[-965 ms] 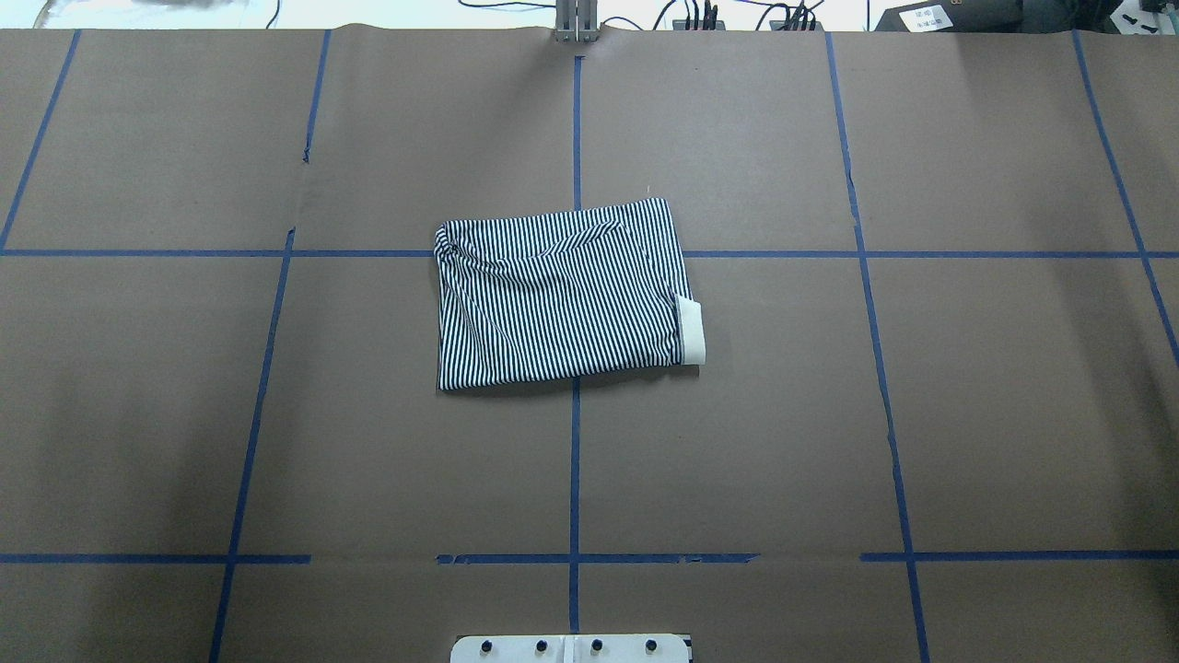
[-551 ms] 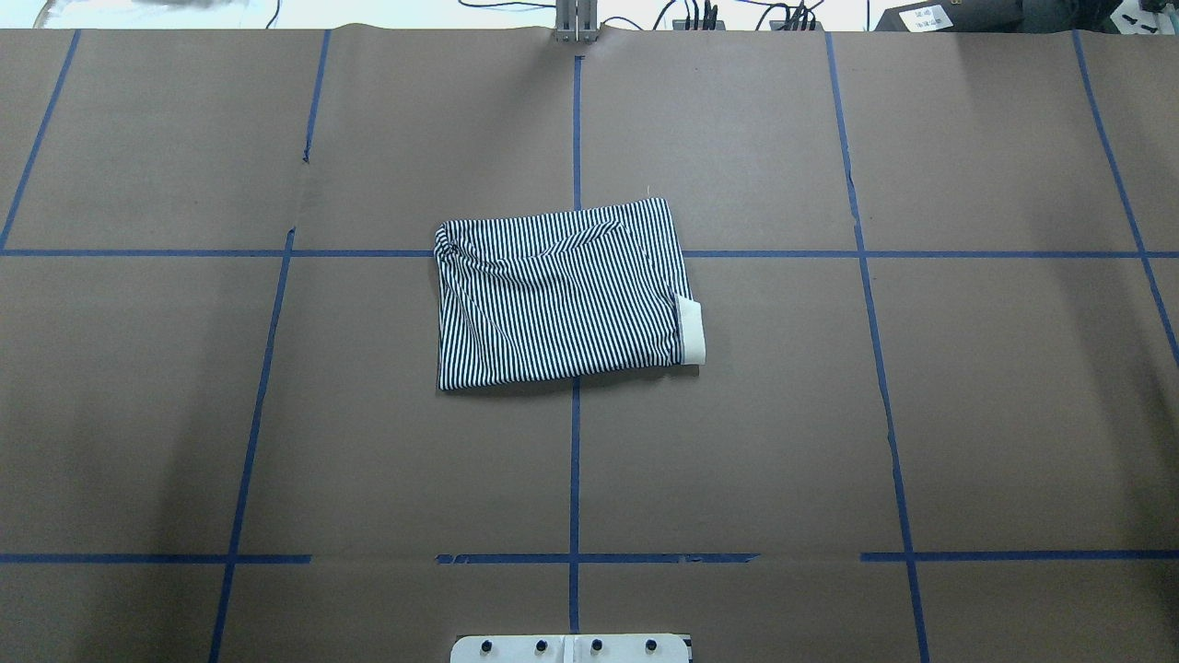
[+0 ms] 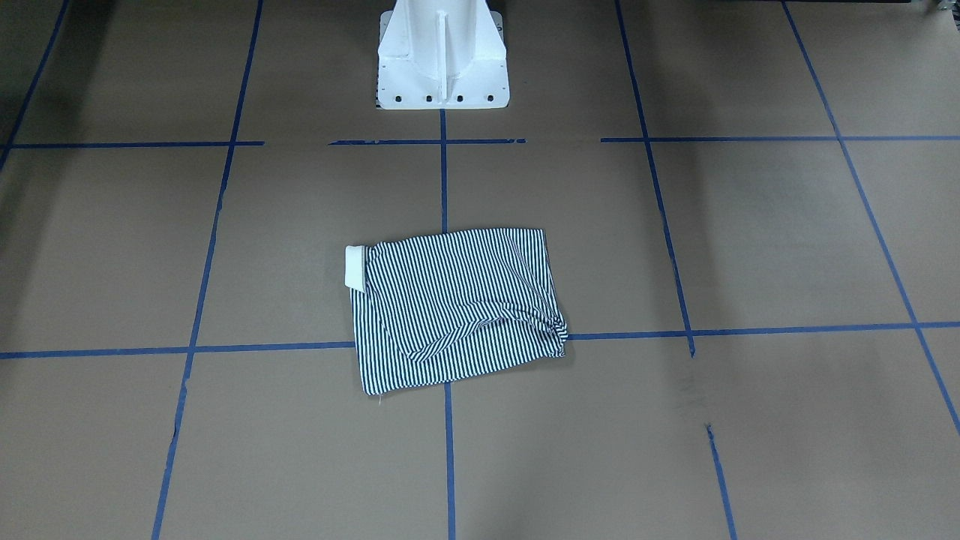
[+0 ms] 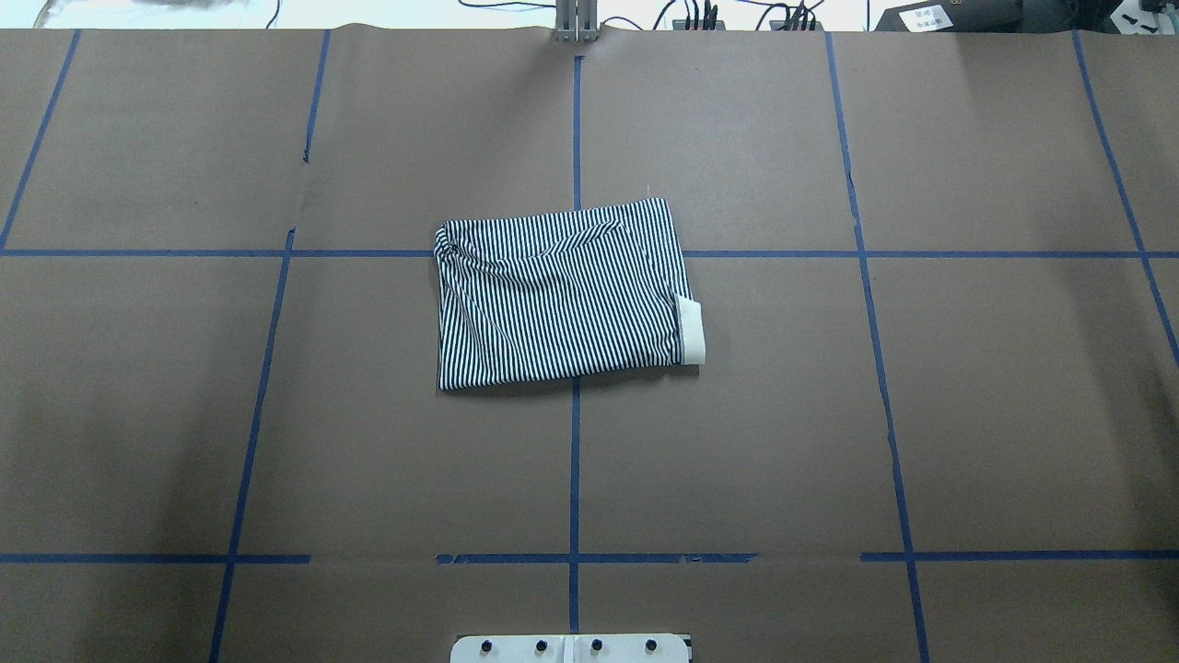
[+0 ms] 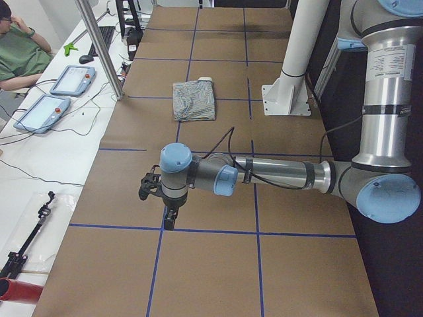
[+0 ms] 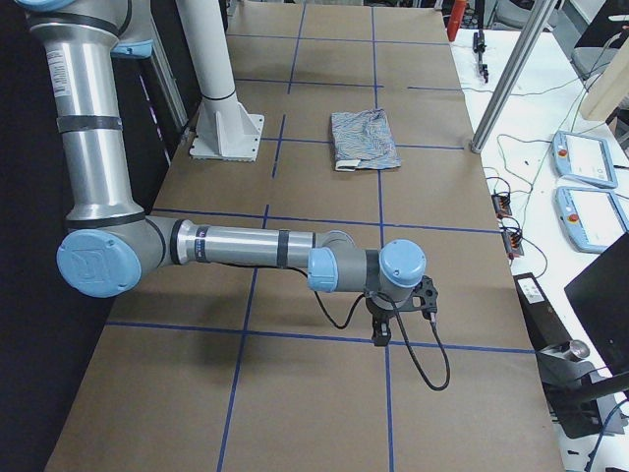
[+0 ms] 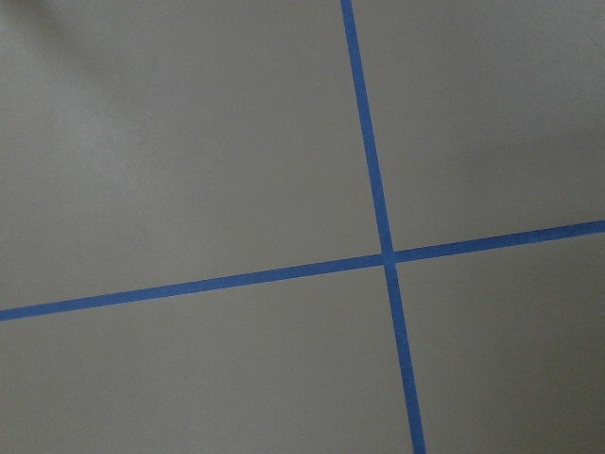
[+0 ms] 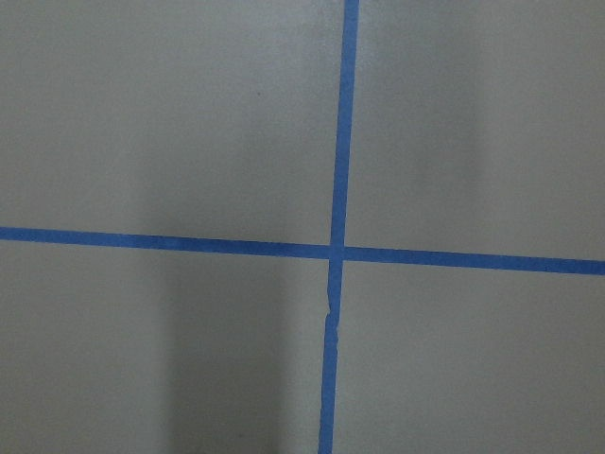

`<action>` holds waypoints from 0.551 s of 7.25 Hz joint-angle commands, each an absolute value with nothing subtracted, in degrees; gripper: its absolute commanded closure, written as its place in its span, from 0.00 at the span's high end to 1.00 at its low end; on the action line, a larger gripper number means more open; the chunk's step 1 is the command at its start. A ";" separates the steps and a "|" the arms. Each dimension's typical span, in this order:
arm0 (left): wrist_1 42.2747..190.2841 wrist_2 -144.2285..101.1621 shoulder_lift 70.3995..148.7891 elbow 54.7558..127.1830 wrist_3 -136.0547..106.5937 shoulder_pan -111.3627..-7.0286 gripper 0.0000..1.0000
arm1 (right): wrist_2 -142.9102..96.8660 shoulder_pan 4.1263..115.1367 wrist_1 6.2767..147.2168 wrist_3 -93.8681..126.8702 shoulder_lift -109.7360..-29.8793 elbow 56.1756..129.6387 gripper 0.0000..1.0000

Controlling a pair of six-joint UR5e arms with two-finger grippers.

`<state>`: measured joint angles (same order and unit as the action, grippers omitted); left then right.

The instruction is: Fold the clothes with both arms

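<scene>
**A:** so where's the polo shirt (image 4: pixel 562 295) sitting?

**B:** Middle of the tabletop (image 4: pixel 921 414), folded into a rough rectangle and lying flat, right over a crossing of the blue tape (image 4: pixel 575 460) lines. The cream collar (image 4: pixel 692 331) pokes out at the corner on the robot's right, on the edge nearer the white pedestal (image 3: pixel 442 67).

**A:** and the arms?

**B:** Both well apart from the shirt. The left arm (image 5: pixel 277 173) is stretched out low over its end of the tabletop, with the left gripper (image 5: pixel 169 216) pointing down over a tape line. The right arm (image 6: pixel 246 244) is doing the same at the other end, right gripper (image 6: pixel 381 332) pointing down by a tape crossing.

**A:** grippers open or closed?

**B:** Honestly can't tell for either one. They only show in the side views, small and dark. The wrist cams just show brown surface and a tape cross.
</scene>
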<state>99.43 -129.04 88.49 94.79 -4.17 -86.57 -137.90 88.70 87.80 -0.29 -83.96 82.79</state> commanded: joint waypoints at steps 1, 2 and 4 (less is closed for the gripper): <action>96.33 -130.77 87.46 96.32 -4.05 -86.31 1.00 | -138.16 88.68 87.72 1.41 -83.94 83.05 1.00; 96.24 -130.78 87.28 96.50 -3.96 -86.40 1.00 | -137.82 88.77 87.71 2.19 -83.59 84.62 1.00; 96.33 -130.87 87.19 96.68 -3.96 -86.48 1.00 | -137.55 88.77 87.80 4.83 -83.93 86.66 1.00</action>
